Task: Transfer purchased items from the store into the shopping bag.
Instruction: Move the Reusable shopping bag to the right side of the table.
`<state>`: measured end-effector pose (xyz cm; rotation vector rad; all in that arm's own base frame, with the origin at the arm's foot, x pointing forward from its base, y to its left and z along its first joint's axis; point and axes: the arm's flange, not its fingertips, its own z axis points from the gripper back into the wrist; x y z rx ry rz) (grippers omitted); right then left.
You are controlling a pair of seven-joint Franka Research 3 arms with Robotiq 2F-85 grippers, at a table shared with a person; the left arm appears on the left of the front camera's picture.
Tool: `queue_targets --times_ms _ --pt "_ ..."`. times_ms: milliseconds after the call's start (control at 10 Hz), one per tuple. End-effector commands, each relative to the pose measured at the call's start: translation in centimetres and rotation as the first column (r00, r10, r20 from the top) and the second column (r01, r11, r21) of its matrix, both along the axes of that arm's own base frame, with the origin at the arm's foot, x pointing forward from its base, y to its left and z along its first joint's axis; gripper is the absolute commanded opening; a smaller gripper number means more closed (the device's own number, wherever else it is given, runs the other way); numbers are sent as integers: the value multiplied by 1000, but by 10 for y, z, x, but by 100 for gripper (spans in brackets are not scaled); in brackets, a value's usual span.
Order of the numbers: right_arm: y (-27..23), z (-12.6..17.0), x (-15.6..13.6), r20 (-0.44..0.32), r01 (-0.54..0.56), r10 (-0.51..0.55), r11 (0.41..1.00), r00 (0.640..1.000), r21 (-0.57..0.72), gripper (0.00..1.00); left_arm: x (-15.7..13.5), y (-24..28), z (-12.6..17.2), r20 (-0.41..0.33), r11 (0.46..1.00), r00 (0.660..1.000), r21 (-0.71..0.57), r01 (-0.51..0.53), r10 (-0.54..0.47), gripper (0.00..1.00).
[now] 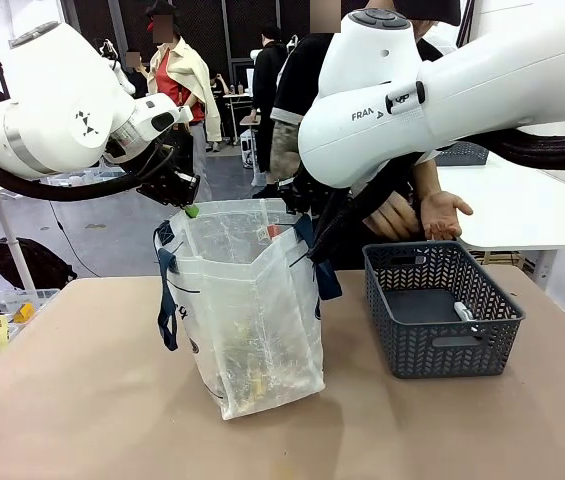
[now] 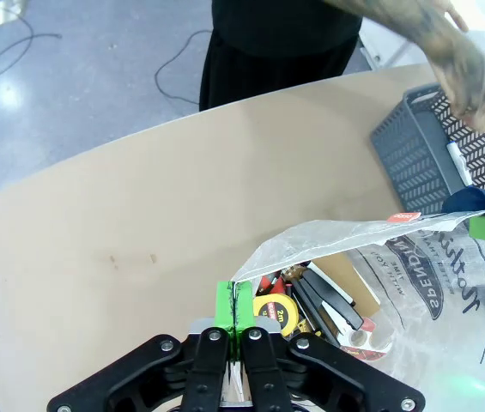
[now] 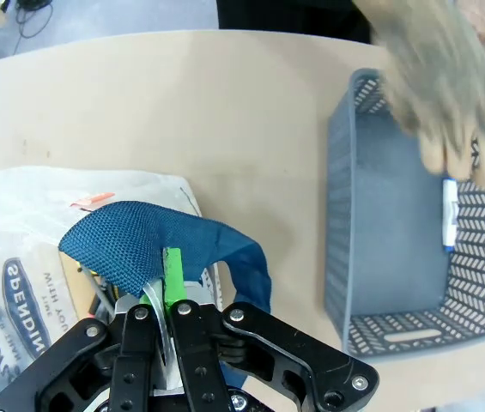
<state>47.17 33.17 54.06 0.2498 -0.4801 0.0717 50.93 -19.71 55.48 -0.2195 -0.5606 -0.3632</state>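
In the front view, the shopping bag [image 1: 257,320] is standing open at the table's [image 1: 82,400] middle, with the store [image 1: 442,345] near the right edge under a person's hand [image 1: 444,212]. In the left wrist view, the left gripper [image 2: 235,313] is clamping the bag's rim above purchased items [image 2: 311,305] already inside. In the right wrist view, the right gripper [image 3: 166,287] is pinching the rim by a blue strap [image 3: 139,245], while one white stick-like piece [image 3: 450,213] is lying in the store, apparently the last to move.

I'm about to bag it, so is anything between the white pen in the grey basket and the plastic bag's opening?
Partly. The right gripper, shut on the translucent white plastic bag at its basket-side rim, sits between the dark grey mesh basket with the white pen and the open mouth.
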Motion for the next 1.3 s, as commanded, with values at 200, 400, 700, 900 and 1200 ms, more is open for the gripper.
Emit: queue_targets --times_ms 200,400,700,900,1200 --pt "-2 1 0 1 4 -4 1000 1000 -2 0 1 4 3 5 1000 1000 1 -19 19 0" --pt "-2 1 0 1 4 -4 1000 1000 -2 0 1 4 3 5 1000 1000 1 -19 19 0" --pt "-2 1 0 1 4 -4 1000 1000 -2 0 1 4 3 5 1000 1000 1 -19 19 0" --pt "-2 1 0 1 4 -4 1000 1000 -2 0 1 4 3 5 1000 1000 1 -19 19 0" --pt "-2 1 0 1 4 -4 1000 1000 -2 0 1 4 3 5 1000 1000 1 -19 19 0"
